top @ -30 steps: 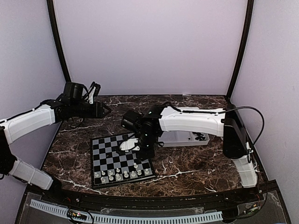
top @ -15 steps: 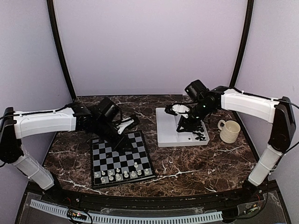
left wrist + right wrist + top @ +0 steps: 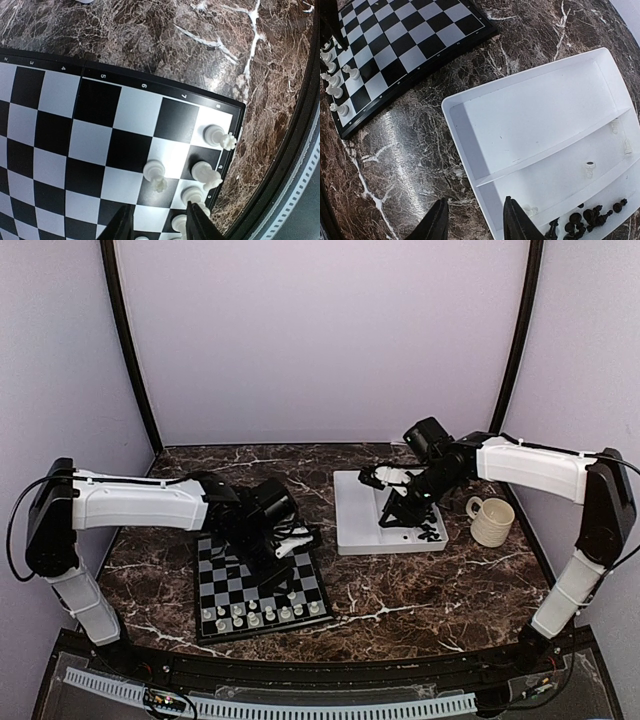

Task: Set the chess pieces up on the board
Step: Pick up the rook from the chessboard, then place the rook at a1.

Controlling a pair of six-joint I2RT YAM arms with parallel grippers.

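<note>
The board (image 3: 232,562) lies at the front left, with white chess pieces (image 3: 262,614) lined along its near rows. My left gripper (image 3: 292,542) hovers over the board's right half. In the left wrist view the left gripper (image 3: 160,226) is open above white pieces (image 3: 156,173) near the board (image 3: 50,95) edge, gripping nothing. My right gripper (image 3: 392,512) hangs open over the white tray (image 3: 355,510). The right wrist view shows the right gripper (image 3: 475,223) straddling the tray's wall (image 3: 470,150), with black pieces (image 3: 590,218) and a few white pieces (image 3: 615,126) in its far compartments.
A cream mug (image 3: 492,521) stands right of the tray. The table is dark marble (image 3: 420,585) with walls on three sides. The right wrist view also takes in the board (image 3: 415,35) with white pieces (image 3: 335,75) at its corner.
The right arm swung from above the board to the tray. The left arm came from the back left over the board and kept sliding right across it.
</note>
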